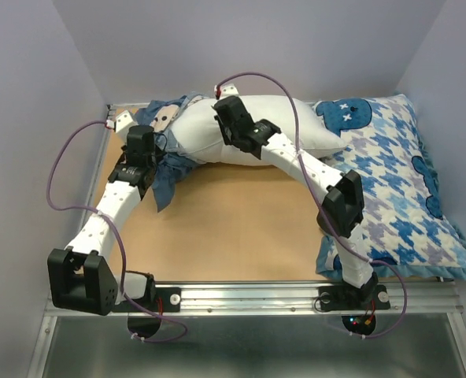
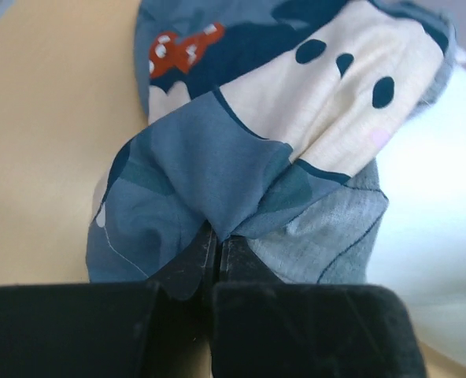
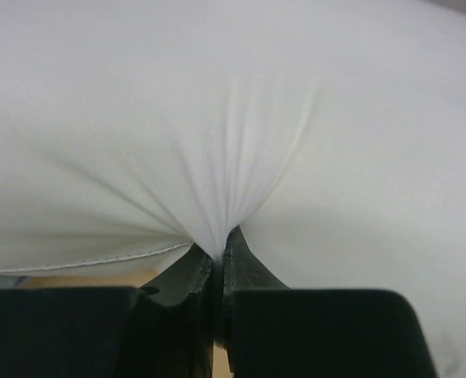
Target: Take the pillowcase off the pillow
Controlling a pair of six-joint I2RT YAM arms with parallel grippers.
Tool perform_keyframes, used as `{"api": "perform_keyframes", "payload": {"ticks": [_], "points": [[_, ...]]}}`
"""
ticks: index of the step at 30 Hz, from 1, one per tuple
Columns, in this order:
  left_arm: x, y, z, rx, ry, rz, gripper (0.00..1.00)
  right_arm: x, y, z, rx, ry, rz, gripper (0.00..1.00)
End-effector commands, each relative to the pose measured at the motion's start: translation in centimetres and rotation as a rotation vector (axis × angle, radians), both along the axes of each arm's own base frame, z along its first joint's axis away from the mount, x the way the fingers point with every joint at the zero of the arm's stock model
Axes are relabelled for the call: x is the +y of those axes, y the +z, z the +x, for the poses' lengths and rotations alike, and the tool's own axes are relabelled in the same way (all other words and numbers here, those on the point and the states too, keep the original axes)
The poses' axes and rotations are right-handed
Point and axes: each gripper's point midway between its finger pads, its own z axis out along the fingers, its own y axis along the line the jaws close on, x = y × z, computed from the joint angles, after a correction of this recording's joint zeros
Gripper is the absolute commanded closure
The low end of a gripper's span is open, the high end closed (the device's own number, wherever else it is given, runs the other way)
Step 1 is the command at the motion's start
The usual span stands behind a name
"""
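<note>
Pillow point(image 1: 304, 126) almost bare — pillowcase point(image 2: 209, 157) bunched at its left end.
The white pillow lies along the table's point(image 1: 233, 228) far edge, long axis left to right; the pillowcase trails toward the far-left corner. The right gripper point(image 3: 217, 250) pinches pillow fabric, likely to anchor it — the left gripper point(image 2: 217, 246), clamped on the pillowcase, looks set to drag it leftward.

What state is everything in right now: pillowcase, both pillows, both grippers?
left gripper: shut on the pillowcase.
right gripper: shut on a fold of the pillow.
pillowcase: bunched and wrinkled at the pillow's left end.
pillow: mostly bare, lying across the back of the table.
houndstooth pillow: lying flat on the right, not gripped.
</note>
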Motion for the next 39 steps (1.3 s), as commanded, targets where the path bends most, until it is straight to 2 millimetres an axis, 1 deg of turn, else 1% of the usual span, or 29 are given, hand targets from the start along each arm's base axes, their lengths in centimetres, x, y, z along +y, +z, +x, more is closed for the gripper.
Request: {"api": "perform_keyframes", "payload": {"ticks": [1, 2, 3, 4, 6, 7, 8, 10, 11, 12, 14, 16, 19, 21, 22, 23, 24, 26, 28, 30, 31, 35, 39], "points": [[7.5, 1.2, -0.3, -0.06, 0.269, 0.0, 1.0, -6.5, 16.8, -0.2, -0.289, -0.207, 0.158, 0.99], [8.4, 0.8, -0.6, -0.055, 0.297, -0.008, 1.0, -7.1, 17.7, -0.4, -0.303, -0.218, 0.163, 0.99], [9.2, 0.6, -0.8, -0.057, 0.327, -0.007, 1.0, -7.7, 19.0, -0.8, -0.325, -0.229, 0.177, 0.99], [10.7, 0.2, -1.2, -0.056, 0.378, -0.012, 1.0, -8.2, 20.0, -1.0, -0.341, -0.24, 0.178, 1.0], [12.1, -0.3, -1.3, -0.041, 0.421, -0.016, 1.0, -9.2, 21.5, -1.4, -0.369, -0.266, 0.184, 1.0], [12.6, -0.6, -1.4, -0.036, 0.438, -0.018, 1.0, -9.6, 22.0, -1.5, -0.379, -0.274, 0.188, 0.99], [13.0, -1.4, -1.2, -0.015, 0.445, -0.023, 1.0, -10.1, 22.3, -1.5, -0.389, -0.294, 0.18, 0.99], [13.9, -2.0, -1.3, 0.006, 0.472, -0.034, 1.0, -10.9, 23.2, -1.7, -0.406, -0.307, 0.181, 0.99], [14.6, -2.3, -1.4, 0.009, 0.492, -0.037, 1.0, -11.6, 23.7, -1.6, -0.415, -0.32, 0.187, 0.99], [14.7, -2.8, -1.2, 0.021, 0.48, -0.052, 1.0, -11.7, 24.0, -1.6, -0.416, -0.313, 0.197, 0.99], [15.4, -3.1, -1.0, 0.029, 0.5, -0.053, 1.0, -12.3, 25.0, -2.0, -0.43, -0.315, 0.222, 1.0], [15.6, -3.3, -0.8, 0.035, 0.501, -0.057, 1.0, -12.5, 25.6, -2.3, -0.439, -0.314, 0.231, 0.99], [16.4, -3.3, -0.4, 0.041, 0.517, -0.056, 1.0, -13.5, 26.5, -2.9, -0.454, -0.329, 0.239, 0.99], [16.8, -4.0, 0.0, 0.062, 0.515, -0.06, 1.0, -14.0, 27.6, -3.4, -0.467, -0.326, 0.266, 0.99], [17.2, -3.6, 0.2, 0.063, 0.525, -0.06, 1.0, -14.4, 28.0, -3.6, -0.473, -0.332, 0.278, 0.99], [17.4, -4.2, 0.4, 0.082, 0.529, -0.058, 1.0, -14.6, 28.4, -3.9, -0.481, -0.336, 0.285, 0.99], [17.4, -3.9, 0.9, 0.076, 0.523, -0.058, 1.0, -15.0, 29.1, -4.2, -0.492, -0.338, 0.298, 0.99], [17.7, -4.8, 1.2, 0.103, 0.527, -0.049, 1.0, -15.6, 30.3, -4.6, -0.514, -0.345, 0.315, 0.99], [18.0, -5.2, 1.7, 0.117, 0.528, -0.049, 1.0, -16.6, 31.4, -5.3, -0.536, -0.36, 0.327, 0.99], [18.0, -5.8, 1.9, 0.143, 0.523, -0.056, 1.0, -17.2, 32.5, -5.9, -0.555, -0.361, 0.354, 0.99], [18.0, -6.0, 2.0, 0.144, 0.522, -0.06, 1.0, -17.6, 33.4, -6.6, -0.57, -0.363, 0.374, 1.0], [18.1, -5.9, 2.2, 0.136, 0.522, -0.058, 1.0, -19.2, 35.4, -7.8, -0.613, -0.388, 0.41, 0.99], [17.9, -6.3, 2.2, 0.148, 0.513, -0.072, 1.0, -20.6, 37.6, -9.1, -0.667, -0.407, 0.452, 0.99]]}}
